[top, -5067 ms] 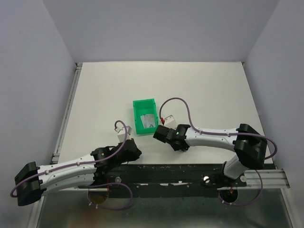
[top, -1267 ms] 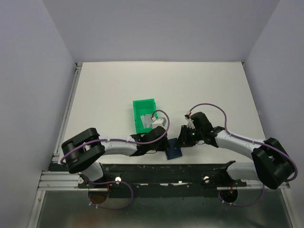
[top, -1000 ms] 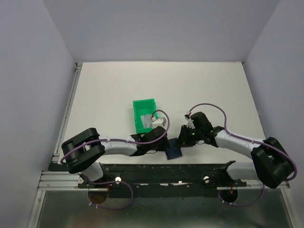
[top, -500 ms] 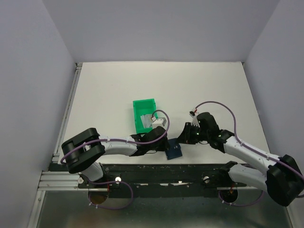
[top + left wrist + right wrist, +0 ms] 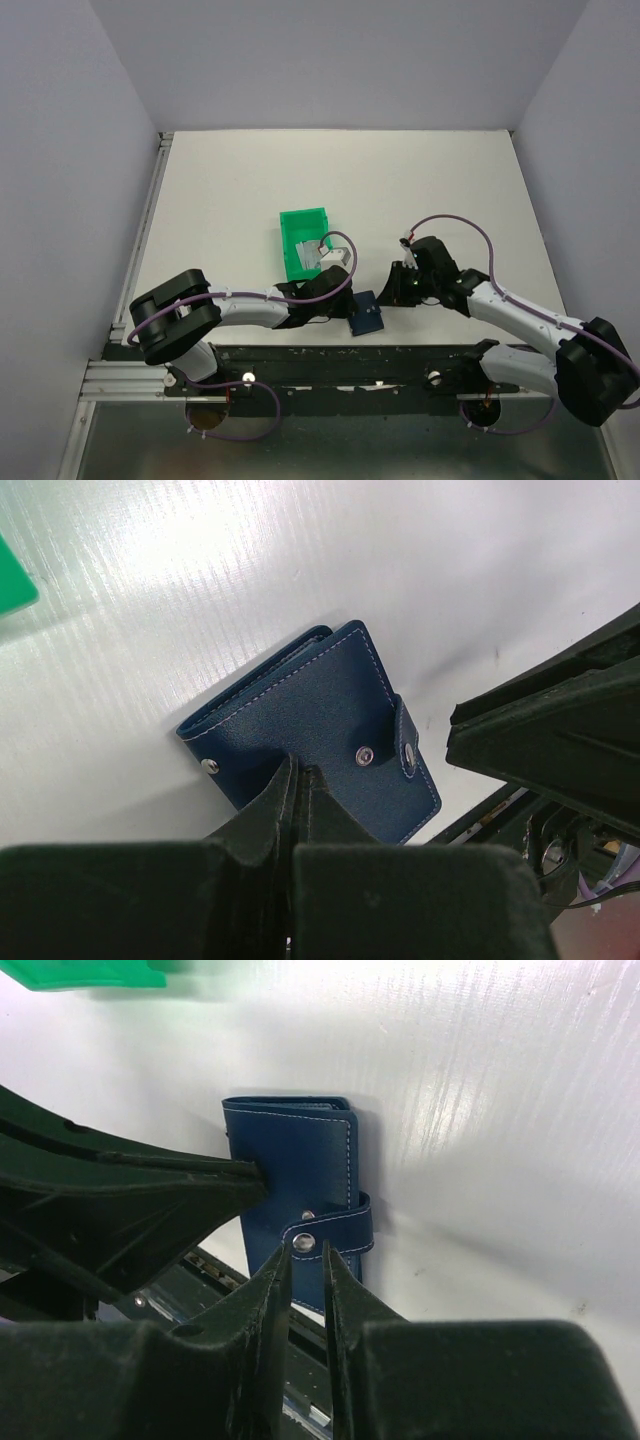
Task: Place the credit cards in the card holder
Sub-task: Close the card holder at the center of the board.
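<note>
Top view: the flat navy card holder (image 5: 366, 318) lies on the matte white table (image 5: 250, 180) at its near edge. Left wrist: a stitched rectangle with 3 round studs; the left gripper (image 5: 298, 772) is clenched, tips on its edge. Right wrist: the right gripper (image 5: 307, 1255) is narrowly parted just short of the snap tab (image 5: 345, 1230) (cannot tell if it grasps)

left hand (image 5: 300, 772) clamped tight | right hand (image 5: 306, 1256) narrowly parted | both reaching inward

High camera looks down; wrist cameras, seemingly opposed, closely share card holder (image 5: 320, 730).
</note>
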{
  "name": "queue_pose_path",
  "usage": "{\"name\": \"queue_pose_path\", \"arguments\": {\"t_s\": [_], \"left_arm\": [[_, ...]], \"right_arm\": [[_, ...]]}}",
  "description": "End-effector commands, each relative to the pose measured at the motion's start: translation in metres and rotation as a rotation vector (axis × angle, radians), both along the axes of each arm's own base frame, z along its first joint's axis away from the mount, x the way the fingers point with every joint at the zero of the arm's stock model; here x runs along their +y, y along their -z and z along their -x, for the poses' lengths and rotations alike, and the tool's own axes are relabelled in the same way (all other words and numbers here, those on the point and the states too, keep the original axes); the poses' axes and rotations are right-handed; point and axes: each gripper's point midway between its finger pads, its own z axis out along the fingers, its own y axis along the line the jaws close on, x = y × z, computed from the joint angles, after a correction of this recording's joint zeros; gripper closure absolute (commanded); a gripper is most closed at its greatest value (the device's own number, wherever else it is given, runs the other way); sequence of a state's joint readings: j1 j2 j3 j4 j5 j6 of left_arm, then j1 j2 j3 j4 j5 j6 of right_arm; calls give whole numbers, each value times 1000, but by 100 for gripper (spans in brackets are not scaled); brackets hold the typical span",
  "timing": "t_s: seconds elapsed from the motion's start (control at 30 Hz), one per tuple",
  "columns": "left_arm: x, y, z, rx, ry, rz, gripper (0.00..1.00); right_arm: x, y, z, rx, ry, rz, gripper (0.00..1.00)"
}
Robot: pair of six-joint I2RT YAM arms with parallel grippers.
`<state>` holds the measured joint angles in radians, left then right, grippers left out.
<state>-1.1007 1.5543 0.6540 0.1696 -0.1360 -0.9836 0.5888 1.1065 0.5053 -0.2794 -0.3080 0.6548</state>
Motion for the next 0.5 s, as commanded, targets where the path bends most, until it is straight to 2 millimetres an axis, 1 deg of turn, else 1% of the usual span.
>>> {"name": "queue_pose_path", "arguments": {"t_s": [0.0, 0.27, 0.47], "left_arm": [[19, 29, 16, 69, 34, -109, 100], [19, 29, 16, 70, 32, -110, 100], [20, 31, 17, 74, 33, -115, 100]], "right_arm": [[0, 8, 5, 31, -15, 9, 74], [5, 19, 10, 80, -38, -6, 74], [11, 19, 10, 89, -53, -34, 74]]}}
